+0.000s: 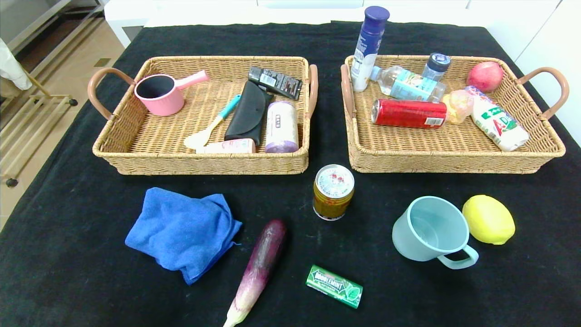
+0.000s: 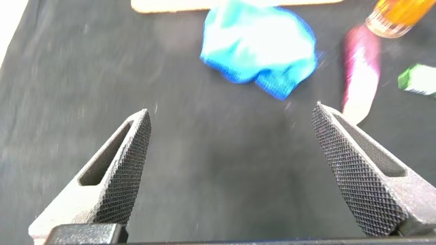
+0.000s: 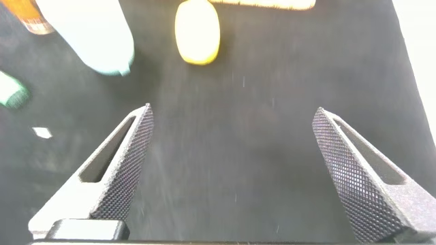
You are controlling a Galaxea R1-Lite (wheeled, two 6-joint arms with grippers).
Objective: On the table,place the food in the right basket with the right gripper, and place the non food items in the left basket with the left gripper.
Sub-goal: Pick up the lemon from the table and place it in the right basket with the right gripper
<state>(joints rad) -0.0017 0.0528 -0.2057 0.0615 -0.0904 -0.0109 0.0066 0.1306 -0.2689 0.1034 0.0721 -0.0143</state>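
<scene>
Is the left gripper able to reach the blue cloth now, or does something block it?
Probably yes. The left gripper is open, and only bare black table lies between it and the blue cloth. The purple vegetable lies beside the cloth, not across the path.

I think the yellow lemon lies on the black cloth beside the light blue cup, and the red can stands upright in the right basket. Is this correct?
Not quite. In the head view the red can lies on its side in the right basket. The lemon is indeed beside the light blue cup.
</scene>
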